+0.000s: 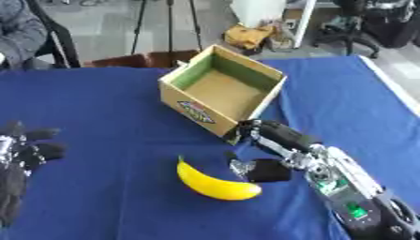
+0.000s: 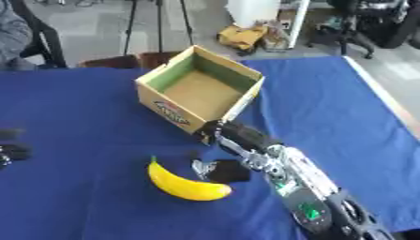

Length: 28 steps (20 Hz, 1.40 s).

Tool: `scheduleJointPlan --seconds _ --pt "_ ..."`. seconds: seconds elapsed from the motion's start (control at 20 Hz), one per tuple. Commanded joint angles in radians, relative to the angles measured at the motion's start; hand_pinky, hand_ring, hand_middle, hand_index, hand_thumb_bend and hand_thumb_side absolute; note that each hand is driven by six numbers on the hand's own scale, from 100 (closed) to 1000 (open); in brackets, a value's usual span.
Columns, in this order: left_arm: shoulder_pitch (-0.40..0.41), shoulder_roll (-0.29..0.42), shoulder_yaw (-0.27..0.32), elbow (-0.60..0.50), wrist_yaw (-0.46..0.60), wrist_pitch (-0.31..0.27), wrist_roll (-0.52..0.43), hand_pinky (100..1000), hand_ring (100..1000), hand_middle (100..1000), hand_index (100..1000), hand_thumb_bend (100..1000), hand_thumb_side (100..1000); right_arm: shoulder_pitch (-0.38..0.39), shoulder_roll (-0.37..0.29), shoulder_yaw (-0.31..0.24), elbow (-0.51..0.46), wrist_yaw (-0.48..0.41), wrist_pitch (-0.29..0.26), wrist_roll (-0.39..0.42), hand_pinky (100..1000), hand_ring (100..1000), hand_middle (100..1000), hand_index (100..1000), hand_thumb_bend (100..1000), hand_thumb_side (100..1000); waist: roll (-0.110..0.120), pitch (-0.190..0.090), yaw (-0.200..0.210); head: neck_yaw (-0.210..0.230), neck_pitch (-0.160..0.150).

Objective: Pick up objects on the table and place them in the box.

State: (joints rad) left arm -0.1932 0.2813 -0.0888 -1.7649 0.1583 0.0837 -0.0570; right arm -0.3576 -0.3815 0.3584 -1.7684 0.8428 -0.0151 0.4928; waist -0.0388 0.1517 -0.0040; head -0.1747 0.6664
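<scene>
No text can be read anywhere. The box (image 1: 221,89) carries an oval printed label (image 1: 196,112) in red, yellow and blue on its near outer wall, just beyond the fingers (image 1: 250,129) of the right hand (image 1: 271,140), but its lettering is too blurred to make out

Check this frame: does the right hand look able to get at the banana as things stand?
Probably yes. The right hand hangs just right of the banana, fingers relaxed, with only bare blue tablecloth between them. The cardboard box sits behind, out of the way.
</scene>
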Motion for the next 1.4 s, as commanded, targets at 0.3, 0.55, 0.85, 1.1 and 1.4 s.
scheduleJointPlan --seconds 0.3,0.55,0.85,1.1,1.4 --pt "-0.007 0.011 -0.001 -0.016 0.004 -0.001 -0.007 716 668 732 688 209 1000 -0.051 0.010 0.037 0.068 0.093 -0.047 0.025 642 738 769 854 100 690 0.005 -0.019 0.001 -0.007 -0.002" --pt "-0.007 0.010 -0.002 -0.016 0.004 -0.001 -0.007 715 668 732 688 210 1000 -0.069 0.026 0.039 0.123 0.142 -0.058 0.010 644 738 772 856 100 690 0.005 -0.020 0.001 -0.008 -0.003" --pt "-0.006 0.010 -0.001 -0.016 0.004 -0.001 -0.007 715 669 732 688 210 1000 -0.081 0.043 0.039 0.204 0.195 -0.066 -0.018 651 743 780 859 100 714 0.005 -0.021 0.002 -0.009 -0.002" --pt "-0.006 0.010 -0.002 -0.015 0.004 -0.001 -0.007 715 669 732 688 210 1000 -0.081 0.053 0.044 0.250 0.228 -0.079 -0.032 653 742 780 861 100 731 0.003 -0.021 0.004 -0.010 -0.002" --pt "-0.007 0.010 -0.002 -0.015 0.005 -0.001 -0.007 715 670 732 688 210 1000 -0.086 0.052 0.032 0.216 0.237 -0.081 -0.034 654 739 776 861 100 711 0.002 -0.023 0.004 -0.010 -0.002"
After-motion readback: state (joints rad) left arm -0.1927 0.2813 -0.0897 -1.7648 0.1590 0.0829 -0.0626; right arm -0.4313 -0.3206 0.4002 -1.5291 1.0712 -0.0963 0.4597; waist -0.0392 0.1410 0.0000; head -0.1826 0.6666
